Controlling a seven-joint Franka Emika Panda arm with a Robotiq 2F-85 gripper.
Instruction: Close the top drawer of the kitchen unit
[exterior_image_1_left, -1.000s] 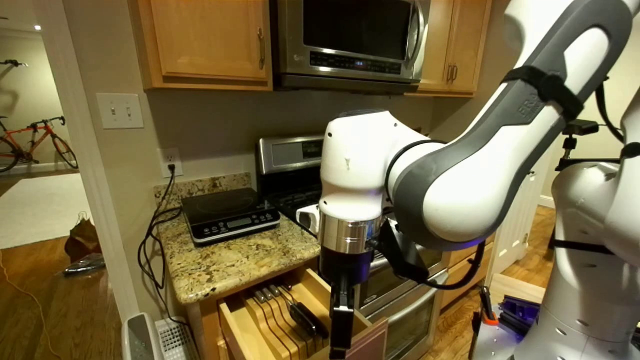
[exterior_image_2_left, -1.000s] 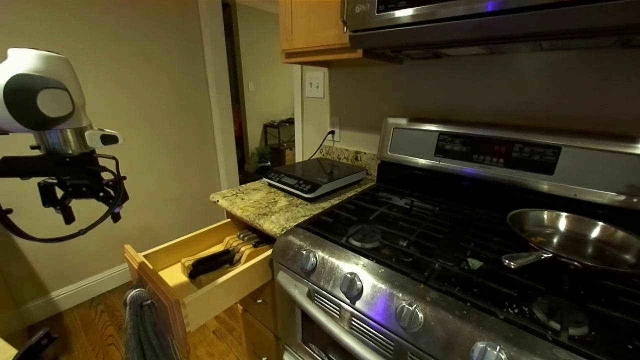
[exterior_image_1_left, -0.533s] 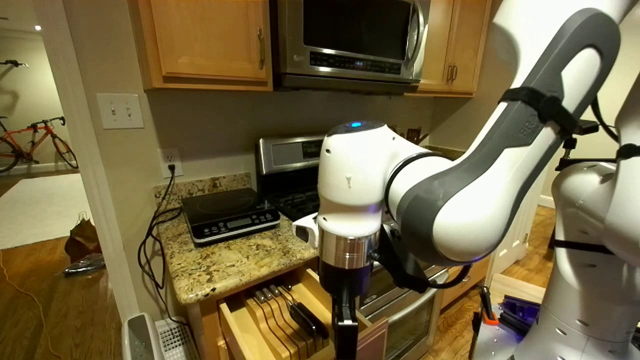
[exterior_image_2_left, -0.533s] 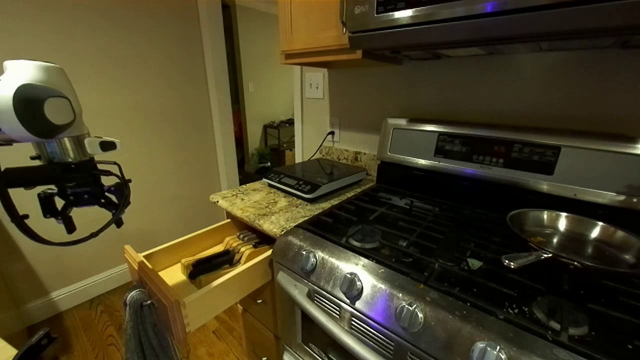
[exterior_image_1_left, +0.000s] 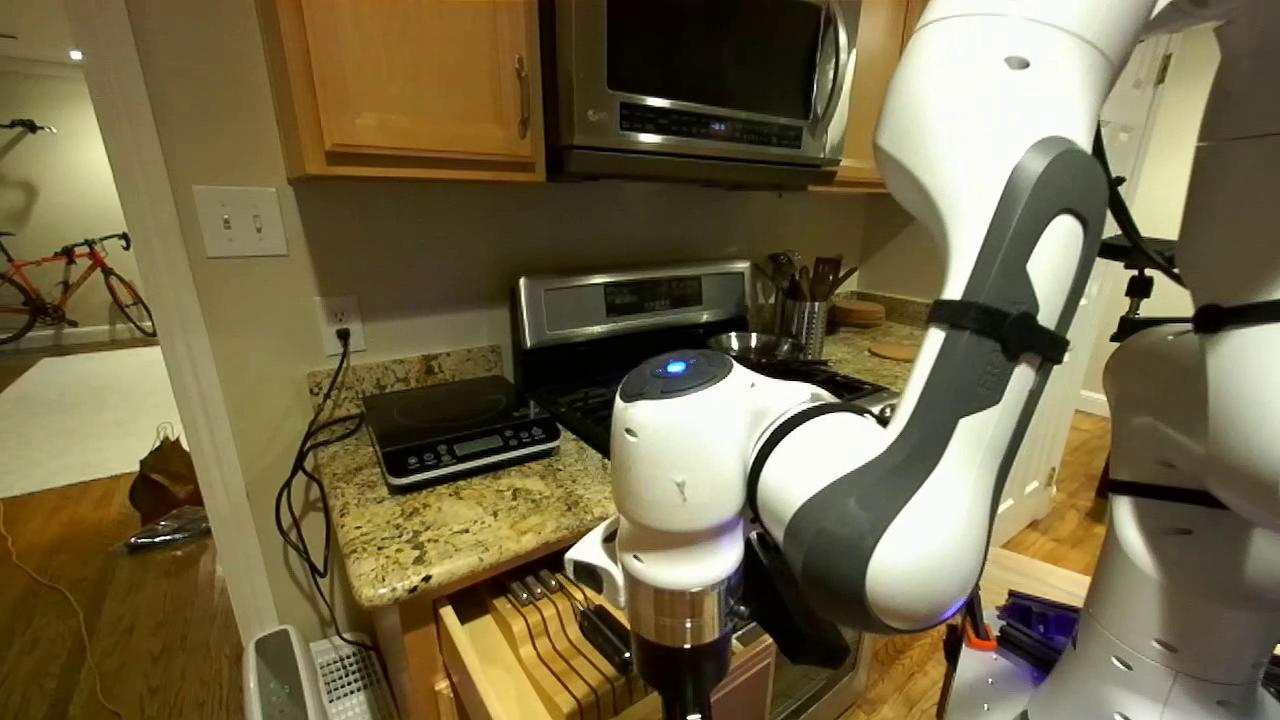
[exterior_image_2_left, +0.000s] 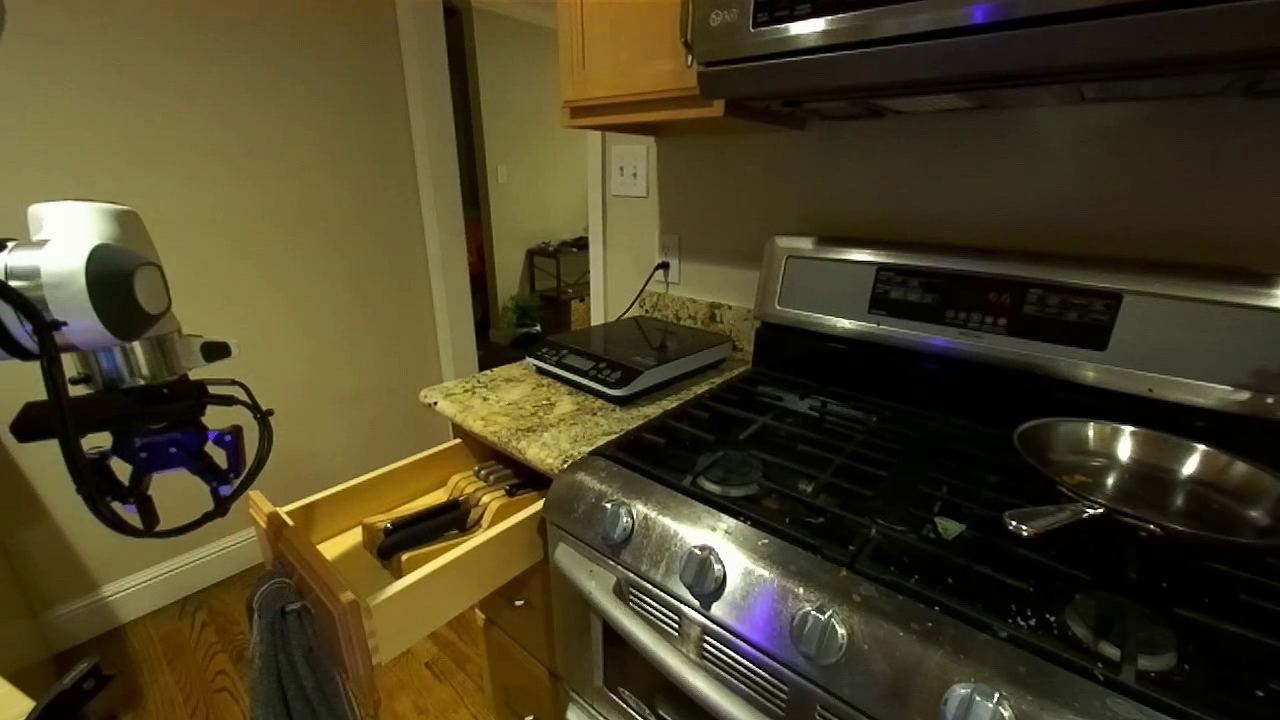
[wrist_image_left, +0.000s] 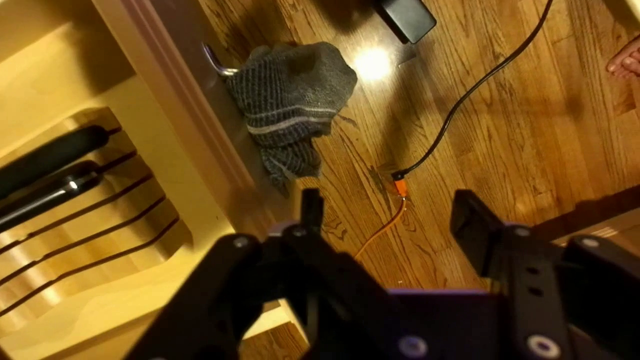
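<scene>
Drawer (exterior_image_2_left: 460, 580): open, standing well out from beneath the counter (exterior_image_2_left: 510, 410), with lower drawer fronts (exterior_image_2_left: 520, 655) under it; its front panel (wrist_image_left: 200, 127) faces the room.
Gripper (wrist_image_left: 387, 210): fingers (wrist_image_left: 472, 230) spread wide apart, the wooden floor (wrist_image_left: 525, 140) showing between their tips; it points down.
Drawer from gripper: in the wrist view the drawer fills the left side, and the gripper is on the room side of the front panel — just beside it, near one end. In an exterior view the arm (exterior_image_1_left: 690, 470) stands in front of the drawer, its fingers cut off by the lower edge.
Contact: the nearer finger overlaps the panel's edge in the wrist view, but the spot is dark and blurred — touching or apart, I cannot tell.
Towel (wrist_image_left: 295, 95): grey with pale stripes, hanging from the metal handle (wrist_image_left: 227, 71) on the front panel.
Knives (wrist_image_left: 60, 155): black handles lying in a slotted wooden block (wrist_image_left: 100, 217) inside the drawer, across the front panel from the gripper.
Cooktop (exterior_image_2_left: 630, 355): portable and black, on the counter, a black plug (exterior_image_1_left: 343, 336) in the wall outlet (exterior_image_1_left: 352, 310) behind it.
Stove (exterior_image_2_left: 660, 545): just beside the drawer, a steel pan (exterior_image_2_left: 1160, 470) resting on its grates.
Floor: a black cable (wrist_image_left: 480, 82) meets an orange cord (wrist_image_left: 397, 217); the toes of a bare foot (wrist_image_left: 631, 60) show at the edge of the wrist view.
</scene>
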